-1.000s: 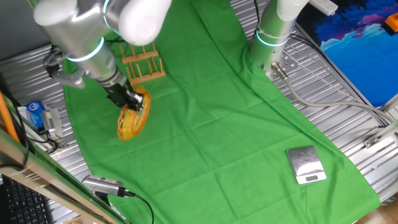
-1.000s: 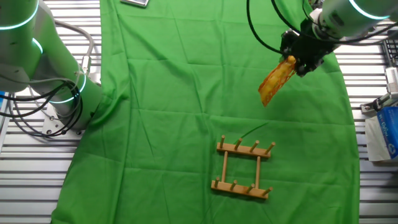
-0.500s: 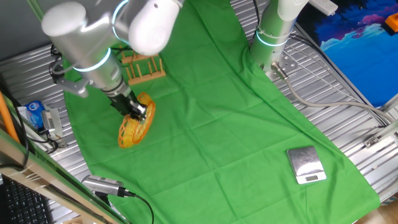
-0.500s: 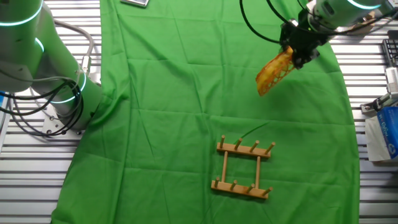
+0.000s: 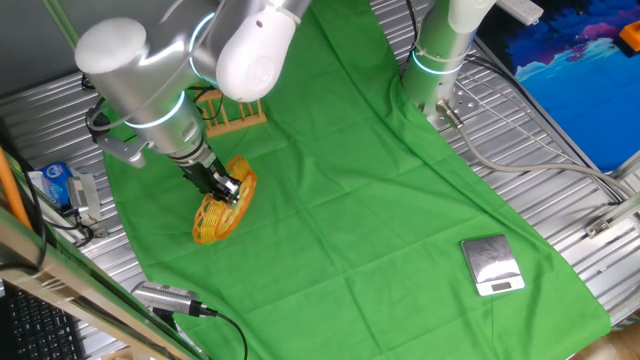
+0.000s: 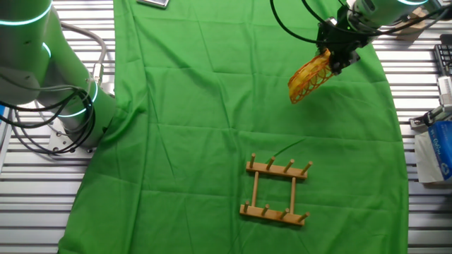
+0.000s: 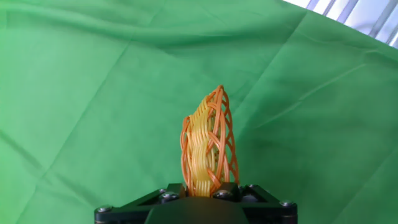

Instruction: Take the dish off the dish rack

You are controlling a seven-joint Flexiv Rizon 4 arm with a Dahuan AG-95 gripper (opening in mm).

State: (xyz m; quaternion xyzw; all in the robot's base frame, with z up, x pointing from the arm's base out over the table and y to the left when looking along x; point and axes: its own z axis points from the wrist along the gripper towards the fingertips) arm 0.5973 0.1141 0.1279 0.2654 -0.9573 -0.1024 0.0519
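Observation:
My gripper point(image 5: 222, 186) is shut on the rim of the yellow-orange woven dish point(image 5: 222, 207) and holds it tilted above the green cloth, away from the rack. The dish also shows in the other fixed view point(image 6: 308, 77) under the gripper point(image 6: 330, 58), and edge-on in the hand view point(image 7: 208, 146), rising from between the jaws point(image 7: 200, 190). The small wooden dish rack point(image 6: 276, 191) stands on the cloth with nothing in it; in one fixed view it point(image 5: 232, 110) is partly hidden behind my arm.
A green cloth point(image 5: 340, 180) covers the metal table. A silver scale point(image 5: 492, 265) lies at the cloth's near right. A second arm's base point(image 5: 438, 60) stands at the back. A blue-white carton point(image 5: 58, 185) and cables lie at the left edge.
My gripper has carried the dish farther from the rack and lower toward the cloth, tilting it flatter. The rack has not moved.

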